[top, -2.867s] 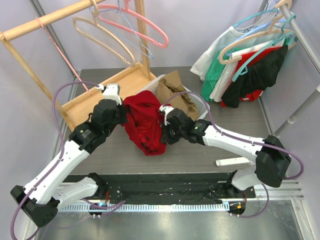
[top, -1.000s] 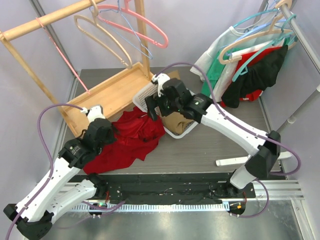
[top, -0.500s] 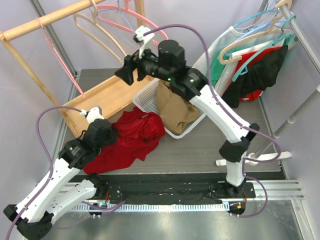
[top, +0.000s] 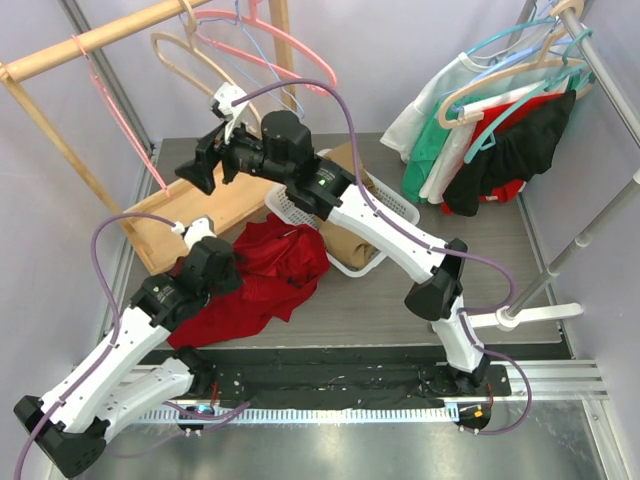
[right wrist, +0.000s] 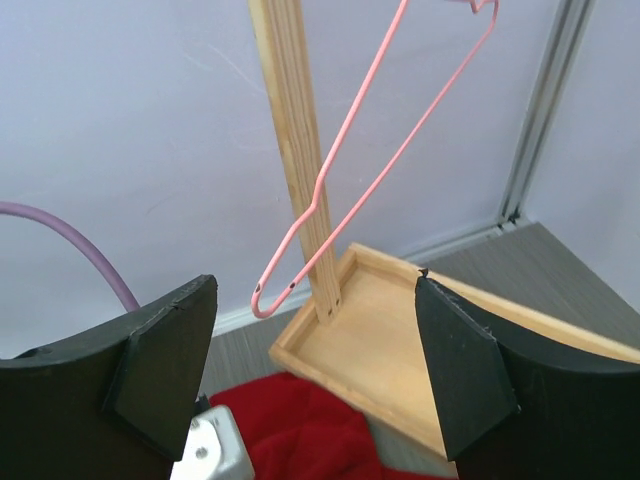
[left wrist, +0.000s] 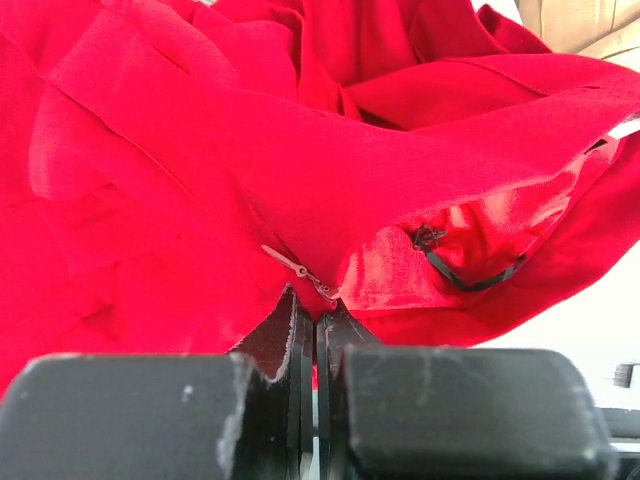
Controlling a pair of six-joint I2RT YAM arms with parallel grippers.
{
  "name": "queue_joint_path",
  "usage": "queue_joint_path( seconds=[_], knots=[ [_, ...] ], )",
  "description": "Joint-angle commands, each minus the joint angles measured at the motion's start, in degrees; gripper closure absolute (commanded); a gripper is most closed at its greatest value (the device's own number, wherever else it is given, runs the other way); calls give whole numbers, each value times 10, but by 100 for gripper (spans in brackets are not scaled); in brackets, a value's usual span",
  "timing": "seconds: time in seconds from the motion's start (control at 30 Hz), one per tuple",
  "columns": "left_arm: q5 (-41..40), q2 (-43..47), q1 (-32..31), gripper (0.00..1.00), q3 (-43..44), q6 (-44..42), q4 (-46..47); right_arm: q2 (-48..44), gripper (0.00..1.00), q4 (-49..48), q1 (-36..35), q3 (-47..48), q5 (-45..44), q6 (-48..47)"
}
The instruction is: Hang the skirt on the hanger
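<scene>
The red skirt (top: 265, 280) lies crumpled on the table, left of the basket. My left gripper (top: 213, 263) is shut on its edge; in the left wrist view the jaws (left wrist: 316, 312) pinch red skirt (left wrist: 300, 170) fabric beside a zipper pull. My right gripper (top: 200, 168) is raised over the wooden rack's tray, open and holding nothing. In the right wrist view its gripper (right wrist: 318, 285) faces a thin pink wire hanger (right wrist: 345, 175) hanging by the wooden post (right wrist: 290, 130), some way off. More hangers, a pink hanger (top: 290, 50) and a beige hanger (top: 200, 65), hang from the wooden bar.
A white basket (top: 290, 200) holding a brown garment (top: 350, 225) stands behind the skirt. The wooden rack's tray base (top: 200, 205) sits at the back left. A metal rack with several hung clothes (top: 500, 130) fills the back right; its white foot (top: 520, 315) lies near my right base.
My right arm rose from the skirt and swung left to the wooden rack, its jaws now open. The left gripper kept its hold on the skirt and moved lower.
</scene>
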State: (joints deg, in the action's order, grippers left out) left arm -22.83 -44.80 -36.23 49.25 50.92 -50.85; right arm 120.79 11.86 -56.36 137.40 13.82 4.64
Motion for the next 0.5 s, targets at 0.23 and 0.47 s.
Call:
queue_joint_path(
  seconds=[0.23, 0.47],
  knots=[
    [10, -13, 3, 100, 8, 40, -25, 56, 12, -114, -49, 40, -31, -6],
    [27, -11, 3, 100, 5, 16, -24, 51, 13, -113, -54, 77, -169, -86]
  ],
)
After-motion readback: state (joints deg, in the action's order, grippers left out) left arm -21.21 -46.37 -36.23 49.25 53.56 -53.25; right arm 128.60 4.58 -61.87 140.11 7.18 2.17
